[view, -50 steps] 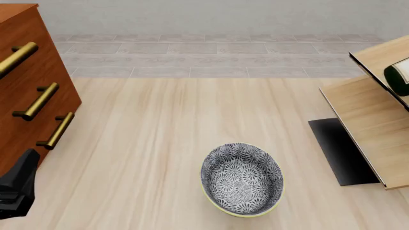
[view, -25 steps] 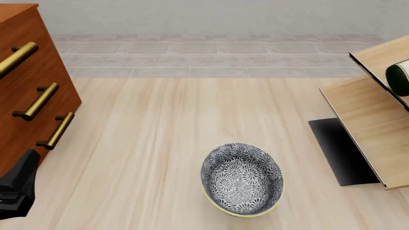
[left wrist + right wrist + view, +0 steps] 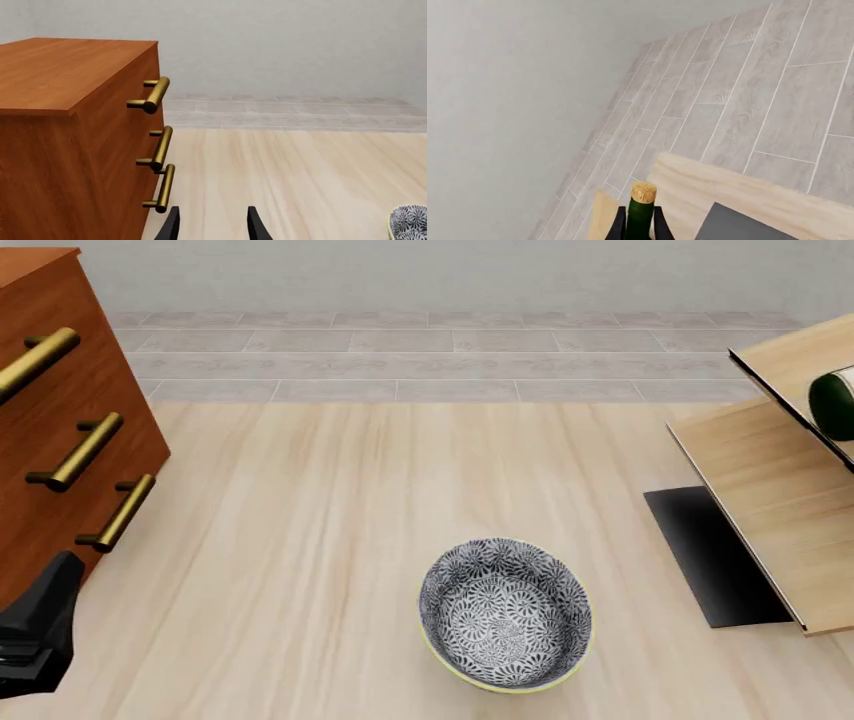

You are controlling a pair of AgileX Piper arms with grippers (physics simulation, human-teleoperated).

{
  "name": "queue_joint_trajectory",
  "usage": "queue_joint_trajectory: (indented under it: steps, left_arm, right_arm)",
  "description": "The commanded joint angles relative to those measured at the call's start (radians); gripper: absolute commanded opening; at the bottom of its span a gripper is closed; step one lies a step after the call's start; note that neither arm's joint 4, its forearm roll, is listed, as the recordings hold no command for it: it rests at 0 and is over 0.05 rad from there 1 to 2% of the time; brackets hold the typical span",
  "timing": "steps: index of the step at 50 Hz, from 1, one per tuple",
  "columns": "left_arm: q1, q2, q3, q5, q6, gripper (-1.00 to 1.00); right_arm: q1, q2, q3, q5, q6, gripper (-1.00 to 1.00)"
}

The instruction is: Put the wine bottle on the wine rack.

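The wine bottle's dark green body shows at the far right edge of the front view, lying against the upper slanted panel of the light wooden wine rack. In the right wrist view its neck with the tan cork stands between my right gripper's fingers; the right gripper is shut on the wine bottle. The rack's black base shows beyond it. My left gripper is open and holds nothing, low beside the cabinet, and shows as a dark shape at the front left.
A reddish-brown drawer cabinet with brass handles stands at the left. A patterned black-and-white bowl sits on the wooden table near the front middle. Grey tiled floor lies beyond the table's far edge.
The bottle's visible end has slid slightly to the right, toward the picture's edge, and only a thin sliver of its white label still shows. The left arm and the bowl have not moved.
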Motion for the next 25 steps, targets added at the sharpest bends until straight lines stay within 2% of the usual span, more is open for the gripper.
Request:
queue_joint_trajectory:
  steps: [1, 9, 10, 25]
  left_arm:
    - [-0.001, 0.000, 0.000, 0.001, 0.000, 1.00]
    - [-0.002, 0.000, 0.000, 0.000, 0.000, 1.00]
    - [-0.001, 0.000, 0.000, 0.001, 0.000, 1.00]
    - [-0.002, 0.000, 0.000, 0.004, -0.001, 1.00]
  right_arm:
    - [0.029, 0.023, 0.063, 0.028, 0.008, -1.00]
    - [0.016, 0.017, 0.057, 0.035, 0.002, -1.00]
    - [0.012, 0.015, 0.054, 0.038, 0.002, 1.00]
    - [0.005, 0.004, 0.044, 0.046, -0.006, 1.00]
